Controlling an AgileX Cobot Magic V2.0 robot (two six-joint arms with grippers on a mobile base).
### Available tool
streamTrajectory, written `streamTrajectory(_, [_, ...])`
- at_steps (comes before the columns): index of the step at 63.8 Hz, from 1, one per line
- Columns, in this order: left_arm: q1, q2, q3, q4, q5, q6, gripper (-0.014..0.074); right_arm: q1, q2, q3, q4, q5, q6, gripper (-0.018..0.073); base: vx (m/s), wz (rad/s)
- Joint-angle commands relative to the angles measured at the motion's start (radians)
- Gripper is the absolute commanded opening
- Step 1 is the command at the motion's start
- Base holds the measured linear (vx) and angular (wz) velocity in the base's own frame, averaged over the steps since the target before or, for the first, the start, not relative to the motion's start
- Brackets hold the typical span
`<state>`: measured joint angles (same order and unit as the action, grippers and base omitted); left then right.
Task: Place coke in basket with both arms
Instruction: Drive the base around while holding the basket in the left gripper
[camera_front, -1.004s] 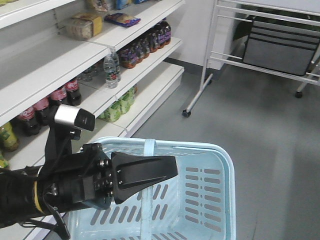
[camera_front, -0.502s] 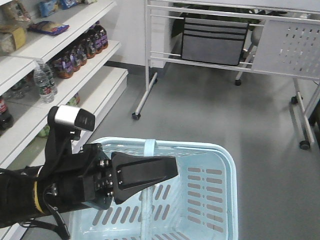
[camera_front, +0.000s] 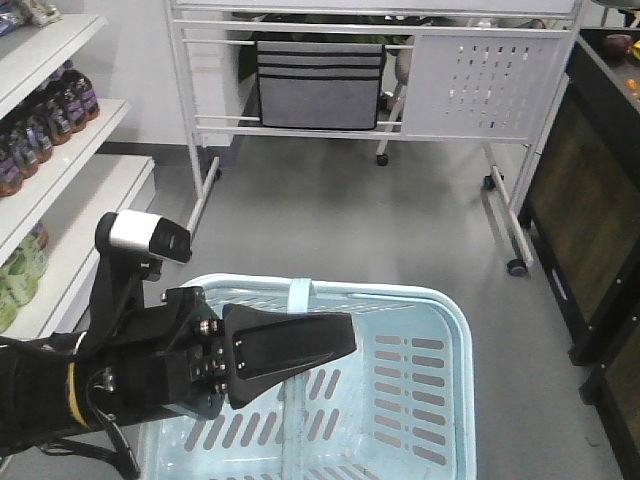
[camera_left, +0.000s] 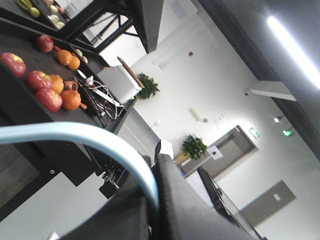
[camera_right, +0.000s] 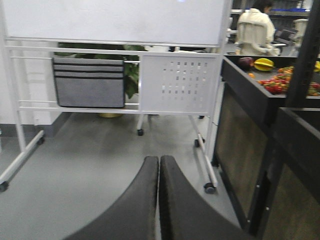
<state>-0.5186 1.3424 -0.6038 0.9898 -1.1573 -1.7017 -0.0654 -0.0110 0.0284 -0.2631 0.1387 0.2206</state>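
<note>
The light blue basket (camera_front: 446, 322) fills the bottom of the front view, and its inside looks bare. My left gripper (camera_front: 346, 346) lies flat across it, pointing right, under a silver-capped module (camera_front: 140, 234). In the left wrist view the left gripper (camera_left: 153, 167) is shut on the basket's blue handle (camera_left: 75, 131), which curves away to the left. My right gripper (camera_right: 159, 160) shows only in the right wrist view, shut with nothing between its fingers, above grey floor. The coke is out of view.
A white wheeled whiteboard stand (camera_front: 440, 128) with a grey pouch (camera_front: 320, 85) stands ahead. Shelves with dark bottles (camera_front: 42, 112) run along the left. A black display stand (camera_front: 600, 210) holding fruit (camera_left: 47, 85) is at the right. A person (camera_right: 255, 27) sits far behind.
The whole view has swung right: the shelves slid off to the left, and the whiteboard stand and black display came in. Arm and basket keep their place in the frame.
</note>
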Motion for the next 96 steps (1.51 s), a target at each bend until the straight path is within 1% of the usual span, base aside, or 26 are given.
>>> streamTrajectory(1, [-0.004,-0.033,-0.027,-0.073,-0.223,0.011,-0.0006,-0.004,-0.017,0.008,-0.013,-0.071,-0.009,-0.0005,0.18,-0.4])
streamTrajectory(24, [-0.004,-0.033,-0.027,-0.073,-0.223,0.011,-0.0006,-0.004,-0.017,0.008,-0.013,-0.071,-0.009,-0.0005,0.23,-0.28])
streamTrajectory(96, [-0.004,-0.033,-0.027,-0.073,-0.223,0.011,-0.0006,-0.004,-0.017,0.008,-0.013,-0.071,-0.009,-0.0005,0.32,-0.02])
